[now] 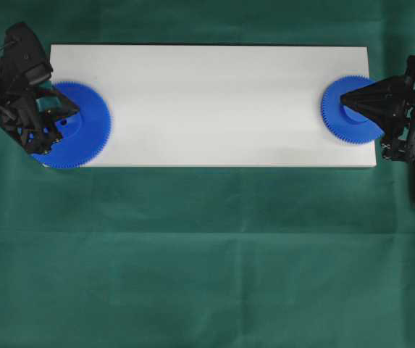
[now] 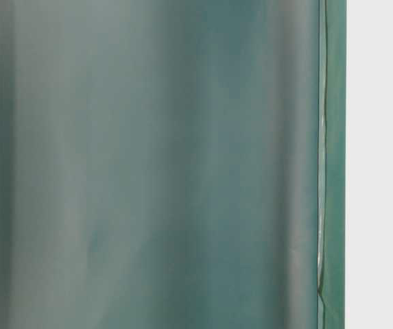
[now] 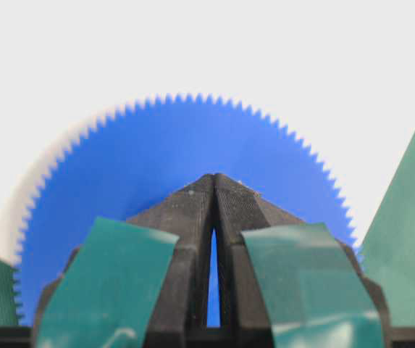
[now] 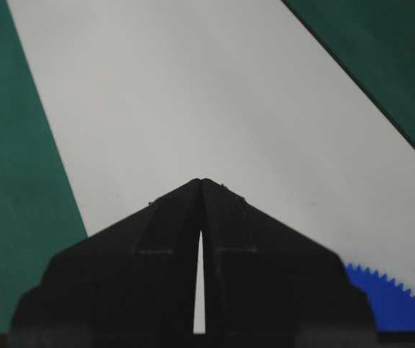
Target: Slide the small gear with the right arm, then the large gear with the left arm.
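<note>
Beneath each pressed-together end effector (image 1: pixel 73 111) (image 1: pixel 342 96) lies its gear: large gear (image 1: pixel 84 134), small gear (image 1: pixel 337 119).

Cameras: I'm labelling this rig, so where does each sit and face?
Overhead: above, looking down on the white board, both gears, both arms.
Table-level: turned sideways, blurred green cloth.
Left wrist: behind the left hand, facing the large gear.
Right wrist: behind the right hand, along the board; the small gear, also seen overhead.
</note>
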You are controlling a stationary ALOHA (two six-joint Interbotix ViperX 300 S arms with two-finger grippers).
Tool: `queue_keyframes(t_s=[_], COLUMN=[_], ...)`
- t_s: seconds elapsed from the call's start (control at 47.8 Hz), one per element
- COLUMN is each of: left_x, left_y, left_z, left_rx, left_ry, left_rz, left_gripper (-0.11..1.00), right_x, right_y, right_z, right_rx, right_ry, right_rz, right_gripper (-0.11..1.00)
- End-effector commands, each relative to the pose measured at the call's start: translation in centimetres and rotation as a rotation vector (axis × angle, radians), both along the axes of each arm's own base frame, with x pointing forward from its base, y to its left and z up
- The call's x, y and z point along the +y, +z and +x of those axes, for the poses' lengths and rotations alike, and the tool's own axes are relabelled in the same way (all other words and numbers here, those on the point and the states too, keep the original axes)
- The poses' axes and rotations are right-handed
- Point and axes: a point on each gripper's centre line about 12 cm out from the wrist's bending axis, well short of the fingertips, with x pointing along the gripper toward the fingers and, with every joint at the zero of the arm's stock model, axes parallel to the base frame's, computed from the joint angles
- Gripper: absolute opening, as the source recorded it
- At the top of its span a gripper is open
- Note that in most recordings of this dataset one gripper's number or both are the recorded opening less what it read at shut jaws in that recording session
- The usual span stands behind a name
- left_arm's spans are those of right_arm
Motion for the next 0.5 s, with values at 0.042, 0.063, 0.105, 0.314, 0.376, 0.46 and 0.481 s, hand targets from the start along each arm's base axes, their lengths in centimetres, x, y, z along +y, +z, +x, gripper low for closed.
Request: queue_keyframes(t_s=[0.042, 0.063, 0.105, 0.314, 0.376, 0.46, 0.481], left_x=[0.4, 0.3, 0.3, -0.3, -0.4, -0.5, -0.5], left_y=[2.7, 3.1, 3.6, 5.9, 6.3, 6.6, 6.5], left_z=[1.1, 1.2, 1.4, 1.8, 1.7, 1.5, 1.4], left_rx=[-0.059, -0.065, -0.076, -0.146, -0.162, -0.176, -0.176], left_ry=[-0.007, -0.008, -0.013, -0.039, -0.042, -0.043, -0.042], left_rz=[0.026, 0.028, 0.032, 0.056, 0.062, 0.067, 0.067], left_gripper=[0.00, 0.00, 0.00, 0.00, 0.00, 0.00, 0.00], right_x=[0.0, 0.0, 0.0, 0.1, 0.1, 0.1, 0.1], right_y=[0.5, 0.5, 0.5, 0.6, 0.6, 0.6, 0.6], right_z=[0.3, 0.3, 0.3, 0.3, 0.3, 0.3, 0.3], right_rx=[-0.020, -0.021, -0.024, -0.031, -0.031, -0.031, -0.030], right_ry=[0.007, 0.008, 0.008, 0.012, 0.012, 0.012, 0.013], right_rz=[-0.003, -0.003, -0.002, -0.002, -0.002, -0.002, -0.003], right_gripper=[0.50, 0.50, 0.50, 0.50, 0.50, 0.50, 0.50])
